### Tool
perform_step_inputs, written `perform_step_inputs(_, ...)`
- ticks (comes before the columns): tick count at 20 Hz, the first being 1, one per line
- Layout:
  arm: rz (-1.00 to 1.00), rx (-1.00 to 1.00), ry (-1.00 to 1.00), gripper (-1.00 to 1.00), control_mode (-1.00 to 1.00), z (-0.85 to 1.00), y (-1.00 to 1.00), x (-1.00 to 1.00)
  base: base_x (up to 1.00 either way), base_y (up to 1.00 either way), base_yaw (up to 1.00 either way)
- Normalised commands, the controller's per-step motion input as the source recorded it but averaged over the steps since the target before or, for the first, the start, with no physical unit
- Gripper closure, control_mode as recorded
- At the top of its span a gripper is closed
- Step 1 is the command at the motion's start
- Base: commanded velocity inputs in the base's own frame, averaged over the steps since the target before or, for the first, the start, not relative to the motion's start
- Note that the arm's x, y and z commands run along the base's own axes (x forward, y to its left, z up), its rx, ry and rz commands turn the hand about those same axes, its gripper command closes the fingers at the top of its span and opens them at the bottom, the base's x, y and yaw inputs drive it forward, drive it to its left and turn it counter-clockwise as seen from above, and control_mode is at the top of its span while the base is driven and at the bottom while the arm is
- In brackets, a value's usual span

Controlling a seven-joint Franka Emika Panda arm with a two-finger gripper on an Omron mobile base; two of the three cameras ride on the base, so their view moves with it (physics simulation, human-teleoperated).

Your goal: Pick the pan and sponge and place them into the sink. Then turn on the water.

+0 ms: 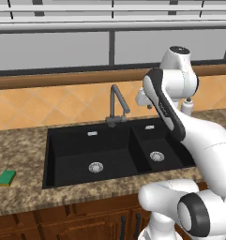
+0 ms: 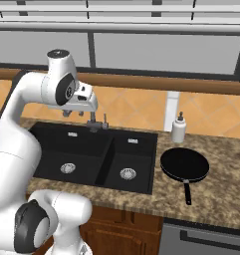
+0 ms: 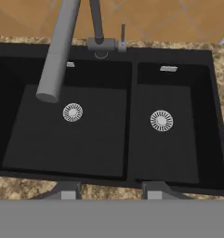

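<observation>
We hold our gripper (image 3: 111, 191) above the sink (image 1: 51, 157), looking straight down into its two basins, and both are bare: neither the pan nor the sponge is in yet. The finger tips stand apart at the bottom of the hand view with nothing between them, so we read the pincer as released and holding nothing. The pan (image 2: 184, 165) lies on the counter (image 2: 226, 164) just beside the sink's right edge, below the white soap bottle (image 2: 179, 128), its thin handle running from the rim toward the counter's front edge; that is the long axis to line up with. From the pincer it lies off to the right, past the smaller basin. The sponge (image 1: 6, 177) lies the other way, well apart from the sink's left edge, near the counter's front. The right base view gives us the pan, the left base view the sponge, and the hand view gives the faucet (image 3: 57, 51) with its spout hanging over the large basin, no water running. We judge the pan the nearer first target.
</observation>
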Motion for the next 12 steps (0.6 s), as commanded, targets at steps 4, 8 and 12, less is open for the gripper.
perform_step_inputs(4, 0.0, -0.02, 0.0, -1.0, -1.0, 0.0, -0.29, 0.0, 0.0, 0.0, 0.0)
perform_step_inputs(8, 0.0, -0.07, 0.04, -1.0, -1.0, -0.07, -0.99, -0.02, 0.0, 0.0, 0.0)
perform_step_inputs(12, 0.0, -0.08, 0.15, -1.0, -1.0, -0.19, -1.0, 0.0, 0.0, 0.0, 0.0)
